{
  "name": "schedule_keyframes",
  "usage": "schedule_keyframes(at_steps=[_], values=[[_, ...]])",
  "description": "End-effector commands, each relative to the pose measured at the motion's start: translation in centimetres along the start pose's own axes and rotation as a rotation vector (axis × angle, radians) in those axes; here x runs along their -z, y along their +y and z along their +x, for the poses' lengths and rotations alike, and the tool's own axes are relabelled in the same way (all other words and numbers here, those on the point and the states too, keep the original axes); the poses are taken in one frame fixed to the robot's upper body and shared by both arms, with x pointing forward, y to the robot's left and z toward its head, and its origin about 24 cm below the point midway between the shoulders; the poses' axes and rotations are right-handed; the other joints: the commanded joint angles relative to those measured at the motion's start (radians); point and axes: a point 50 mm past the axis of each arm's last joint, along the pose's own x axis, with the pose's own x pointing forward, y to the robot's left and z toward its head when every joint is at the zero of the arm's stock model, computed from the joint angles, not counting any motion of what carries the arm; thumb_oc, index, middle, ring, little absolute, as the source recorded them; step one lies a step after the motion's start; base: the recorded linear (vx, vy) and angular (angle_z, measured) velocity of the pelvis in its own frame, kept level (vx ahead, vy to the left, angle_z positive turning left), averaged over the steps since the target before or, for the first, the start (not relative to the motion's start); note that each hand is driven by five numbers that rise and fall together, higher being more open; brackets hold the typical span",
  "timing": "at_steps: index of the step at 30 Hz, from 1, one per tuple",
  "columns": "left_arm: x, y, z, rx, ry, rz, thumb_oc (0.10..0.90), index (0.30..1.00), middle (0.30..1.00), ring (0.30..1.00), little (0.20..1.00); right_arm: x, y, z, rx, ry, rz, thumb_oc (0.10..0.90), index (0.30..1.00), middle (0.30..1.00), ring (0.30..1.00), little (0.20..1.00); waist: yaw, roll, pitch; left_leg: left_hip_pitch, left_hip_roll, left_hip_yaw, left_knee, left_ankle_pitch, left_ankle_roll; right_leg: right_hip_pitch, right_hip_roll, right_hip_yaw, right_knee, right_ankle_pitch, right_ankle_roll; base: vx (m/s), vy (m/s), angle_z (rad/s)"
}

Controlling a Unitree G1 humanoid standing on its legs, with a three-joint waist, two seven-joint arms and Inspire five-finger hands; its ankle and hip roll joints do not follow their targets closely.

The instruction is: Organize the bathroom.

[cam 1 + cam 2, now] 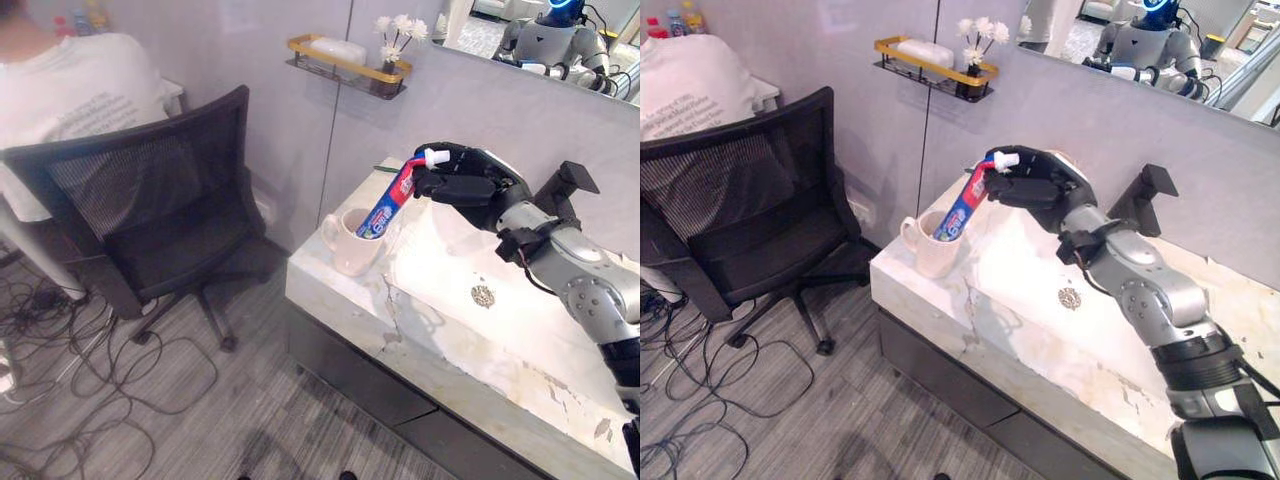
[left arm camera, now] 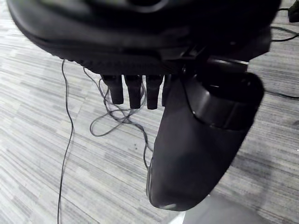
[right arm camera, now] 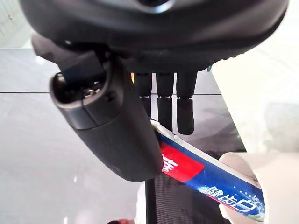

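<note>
— Where is the toothpaste tube [image 1: 391,203] at this moment?

— It leans at a slant with its lower end down inside the cream mug [image 1: 349,243] and its white cap [image 1: 435,157] up and to the right. The mug stands on the pale marble surface [image 1: 440,340], near the corner closest to the black office chair [image 1: 150,215].

— And the right robot hand [image 1: 468,180]?

— It is pinching the tube's upper end just below the cap — in the right wrist view the thumb [image 3: 112,128] lies against the red part of the tube [image 3: 210,179], with the fingers [image 3: 164,105] curled on the tube's other side. The arm reaches in from the right over the sink basin [image 1: 500,300], whose round drain [image 1: 483,295] sits below the wrist.

— The left robot hand [image 2: 187,116]?

— Its wrist view has it hanging over the grey striped floor [image 2: 42,140], fingers [image 2: 133,93] relaxed and straight, holding nothing.

— What else is around?

— On the wall behind the surface a gold-rimmed shelf [image 1: 345,65] carries a white folded item [image 1: 338,50] and a small vase of white flowers [image 1: 396,35]. A mirror [image 1: 560,40] runs above the sink. A person in a white shirt [image 1: 75,95] sits past the chair, back to the camera.
</note>
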Motion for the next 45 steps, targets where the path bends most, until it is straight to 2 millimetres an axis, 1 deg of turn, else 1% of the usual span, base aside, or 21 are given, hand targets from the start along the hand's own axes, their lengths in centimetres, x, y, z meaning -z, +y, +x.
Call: schedule_keyframes(at_steps=[1,5,8,14,21,27,34,45], values=[[3.0,2.7,0.6,-0.089,0.139,0.044,0.800,0.900,0.900,0.900,0.900,-6.6,0.9,-0.2,-0.027,-0.410,0.010,0.400,0.300,0.300,0.300,0.300,0.040,-0.051,0.007,-0.034,0.060,-0.024,0.238,-0.173,-0.019,-0.120,-0.008,-0.007,0.167,-0.021,0.036,-0.04,-0.048,0.19],[2.8,3.1,0.6,-0.099,0.135,0.045,0.800,0.900,0.900,0.900,0.900,-6.8,1.2,0.1,-0.027,-0.434,0.011,0.400,0.300,0.300,0.300,0.300,0.049,-0.054,0.026,-0.052,0.056,-0.038,0.242,-0.169,-0.019,-0.134,-0.004,-0.003,0.172,-0.019,0.036,-0.04,-0.027,0.06],[2.3,3.2,0.5,-0.106,0.119,0.045,0.800,0.900,0.900,0.900,0.900,-7.1,1.4,0.1,-0.022,-0.463,0.007,0.400,0.300,0.300,0.300,0.300,0.057,-0.059,0.055,-0.080,0.055,-0.054,0.280,-0.181,-0.016,-0.145,-0.008,-0.004,0.190,-0.022,0.032,-0.04,-0.017,0.14],[1.8,3.7,0.5,-0.121,0.100,0.056,0.800,0.900,0.900,0.900,0.900,-7.5,1.5,0.0,-0.016,-0.494,0.006,0.400,0.300,0.300,0.300,0.300,0.062,-0.063,0.086,-0.106,0.055,-0.059,0.323,-0.199,-0.008,-0.151,-0.014,-0.012,0.206,-0.024,0.030,-0.02,-0.009,0.10],[1.4,4.1,0.5,-0.141,0.095,0.052,0.800,0.900,0.900,0.900,0.900,-8.2,1.1,-0.4,-0.003,-0.526,0.016,0.400,0.300,0.300,0.300,0.300,0.058,-0.069,0.093,-0.112,0.051,-0.053,0.335,-0.206,-0.003,-0.152,-0.012,-0.015,0.205,-0.020,0.031,-0.01,-0.022,-0.01],[1.3,3.9,0.5,-0.139,0.081,0.050,0.800,0.900,0.900,0.900,0.900,-8.7,1.1,-0.8,-0.013,-0.543,0.013,0.400,0.300,0.300,0.300,0.300,0.053,-0.067,0.102,-0.123,0.052,-0.049,0.372,-0.220,-0.001,-0.147,-0.014,-0.020,0.211,-0.020,0.027,-0.01,-0.003,-0.03],[1.3,3.8,0.5,-0.133,0.065,0.054,0.800,0.900,0.900,0.900,0.900,-8.4,1.5,-1.0,-0.047,-0.540,0.004,0.400,0.300,0.300,0.300,0.300,0.054,-0.063,0.114,-0.136,0.056,-0.047,0.415,-0.239,0.002,-0.144,-0.018,-0.024,0.229,-0.030,0.024,-0.01,0.012,-0.02],[1.0,3.6,0.5,-0.130,0.049,0.060,0.800,0.900,0.900,0.900,0.900,-8.1,2.1,-1.2,-0.091,-0.549,-0.014,0.400,0.300,0.300,0.300,0.300,0.059,-0.067,0.132,-0.159,0.054,-0.061,0.443,-0.248,0.006,-0.153,-0.014,-0.026,0.248,-0.036,0.018,-0.02,0.004,-0.01]])
